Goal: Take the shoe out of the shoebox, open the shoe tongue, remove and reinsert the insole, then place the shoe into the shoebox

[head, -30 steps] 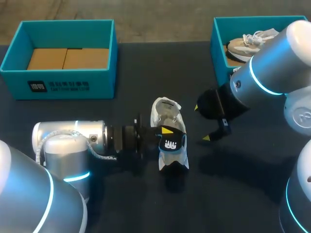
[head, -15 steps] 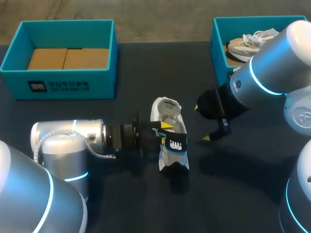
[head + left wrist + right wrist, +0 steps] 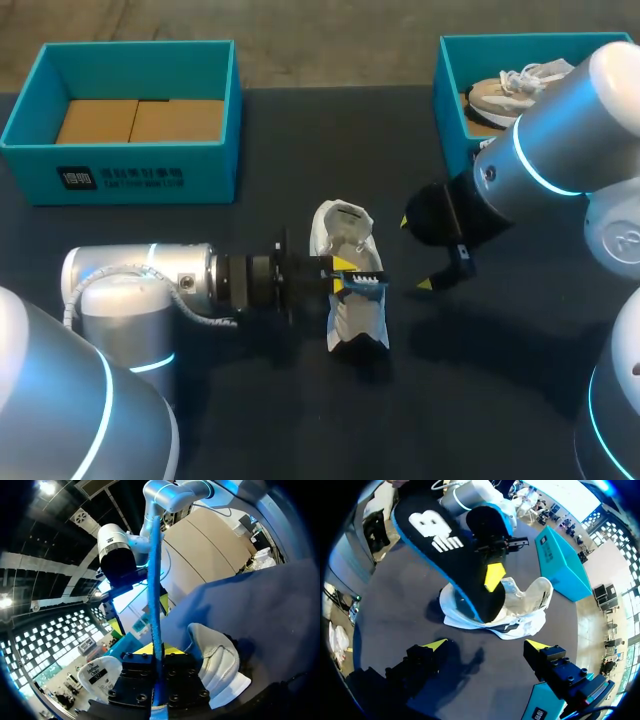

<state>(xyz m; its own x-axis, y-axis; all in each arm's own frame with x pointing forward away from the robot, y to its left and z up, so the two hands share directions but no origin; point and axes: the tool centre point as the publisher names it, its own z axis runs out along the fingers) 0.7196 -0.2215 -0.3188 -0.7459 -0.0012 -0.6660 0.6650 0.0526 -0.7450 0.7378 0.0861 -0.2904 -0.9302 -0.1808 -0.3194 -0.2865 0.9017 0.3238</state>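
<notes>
Shoe (image 3: 343, 232) lies lengthwise, pointing towards the robot. Left end effector (image 3: 346, 273) clamps the white-logoed insole (image 3: 445, 555) edge-up. Right end effector (image 3: 415, 254) hangs beside it, fingers apart.

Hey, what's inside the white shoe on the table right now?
The insole dips its lower end into the shoe; the rest sticks up, gripped by the left pincer. The insole leaves much of the shoe's interior in view, and nothing else can be seen inside.

High up and behind, looking down on the whole worktop (image 3: 300, 150). On each wrist, very near, facing the same shoe (image 3: 342, 232) from opposite sides, only the right one looking down.
</notes>
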